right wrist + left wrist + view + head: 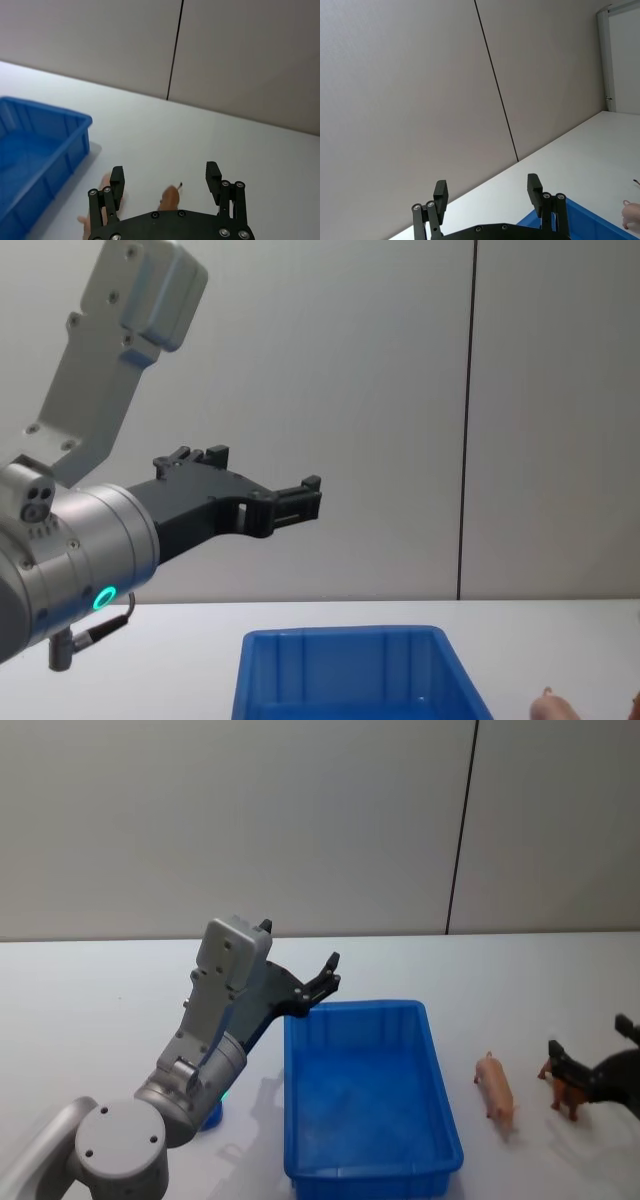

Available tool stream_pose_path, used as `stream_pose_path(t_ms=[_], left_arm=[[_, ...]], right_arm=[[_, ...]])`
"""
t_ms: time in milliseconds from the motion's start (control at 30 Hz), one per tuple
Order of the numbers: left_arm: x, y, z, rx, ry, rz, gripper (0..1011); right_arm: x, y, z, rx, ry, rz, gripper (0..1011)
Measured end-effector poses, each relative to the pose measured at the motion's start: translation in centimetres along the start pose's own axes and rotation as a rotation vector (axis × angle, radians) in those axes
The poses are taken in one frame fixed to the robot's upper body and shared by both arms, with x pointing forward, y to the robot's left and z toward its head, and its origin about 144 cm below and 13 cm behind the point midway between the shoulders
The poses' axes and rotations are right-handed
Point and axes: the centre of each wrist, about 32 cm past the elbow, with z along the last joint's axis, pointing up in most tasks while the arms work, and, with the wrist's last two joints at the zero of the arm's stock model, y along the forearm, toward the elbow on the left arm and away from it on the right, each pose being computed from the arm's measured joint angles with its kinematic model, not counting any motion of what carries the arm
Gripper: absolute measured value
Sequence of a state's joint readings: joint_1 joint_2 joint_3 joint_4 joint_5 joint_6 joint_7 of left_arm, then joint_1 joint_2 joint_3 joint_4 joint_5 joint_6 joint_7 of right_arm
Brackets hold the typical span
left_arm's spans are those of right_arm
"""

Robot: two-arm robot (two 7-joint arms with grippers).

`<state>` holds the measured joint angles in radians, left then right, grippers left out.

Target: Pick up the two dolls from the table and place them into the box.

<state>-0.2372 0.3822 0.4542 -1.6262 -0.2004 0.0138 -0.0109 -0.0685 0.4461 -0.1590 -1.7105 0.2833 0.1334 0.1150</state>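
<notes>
On the white counter (100, 1010), the pink doll (495, 1092) lies just right of the blue box (355, 1007), the reddish-orange doll (566, 1096) farther right. The right gripper (588, 1038) sits at that doll, spread wide, holding nothing. The left gripper (487, 187), also wide and empty, hangs raised over the box's far left corner.

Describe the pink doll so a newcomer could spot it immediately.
Start at the blue box on the white table. Just beyond its right wall sits a pale pink pig doll. Unlike its reddish-brown neighbour farther right, by the open right gripper, it is nearer the box.
</notes>
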Motion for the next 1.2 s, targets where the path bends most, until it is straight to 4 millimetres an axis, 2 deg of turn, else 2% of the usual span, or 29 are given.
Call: stream_pose_path(t_ms=[400,900,1067,1167,1200], left_arm=[[0.0,0.0,0.0,0.000,0.000,0.000,1003],[0.0,0.0,0.0,0.000,0.000,0.000,1003],[0.0,0.0,0.0,0.000,0.000,0.000,1003],[0.0,0.0,0.0,0.000,0.000,0.000,1003],[0.0,0.0,0.0,0.000,0.000,0.000,1003]], right_arm=[[1.0,-0.4,-1.9,-0.122,-0.030,0.038,1001],[1.4,0.8,-3.8,-0.211,-0.025,0.064,1001],[1.5,1.2,-4.1,-0.219,-0.018,0.066,915],[1.6,1.6,-4.2,-0.216,-0.012,0.065,805],[1.6,1.6,-4.2,-0.216,-0.011,0.065,805]])
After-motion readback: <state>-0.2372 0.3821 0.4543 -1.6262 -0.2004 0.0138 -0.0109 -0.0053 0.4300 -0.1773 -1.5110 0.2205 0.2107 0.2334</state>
